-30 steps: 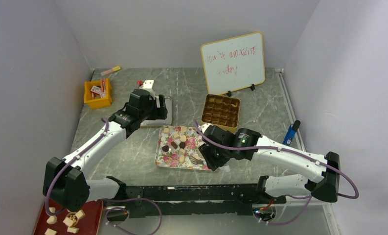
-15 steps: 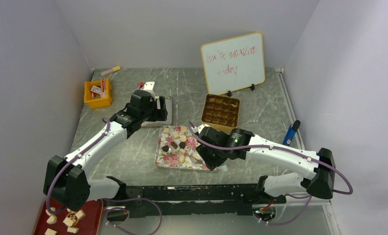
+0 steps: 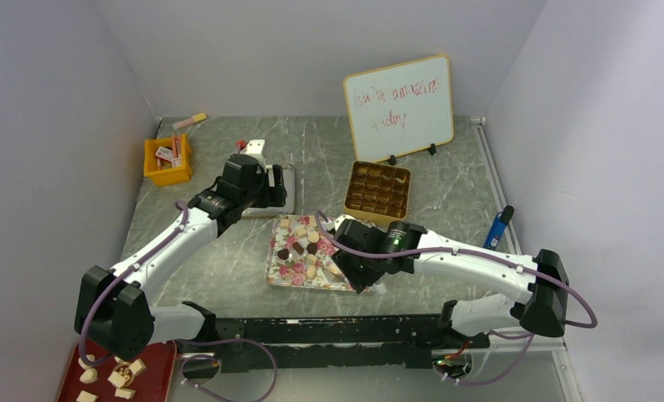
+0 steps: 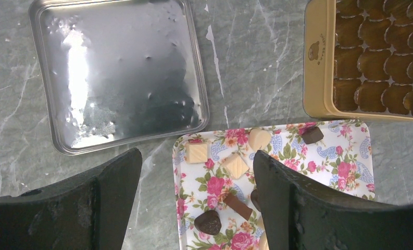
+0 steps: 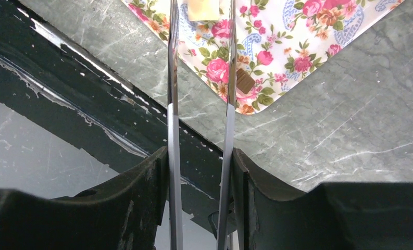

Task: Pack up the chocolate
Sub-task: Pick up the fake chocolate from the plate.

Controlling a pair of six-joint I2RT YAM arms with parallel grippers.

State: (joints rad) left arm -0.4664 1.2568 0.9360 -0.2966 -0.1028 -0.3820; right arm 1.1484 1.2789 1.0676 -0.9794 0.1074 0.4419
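The chocolate (image 4: 235,165) is scattered on the floral tray (image 4: 350,177), whose far edge lies just beside the gold box (image 4: 318,62). The left pincer (image 4: 195,159) is spread, released, over the tray's corner. Tongs (image 5: 173,78) are clenched in the right pincer (image 5: 200,156) at the counter's (image 5: 350,130) near edge.

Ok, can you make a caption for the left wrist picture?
Open left gripper above a floral tray of chocolates, beside a silver lid and a gold box.

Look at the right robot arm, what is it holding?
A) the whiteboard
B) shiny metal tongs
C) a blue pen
B: the right gripper has its jaws pressed on thin metal tongs that reach over the floral tray.
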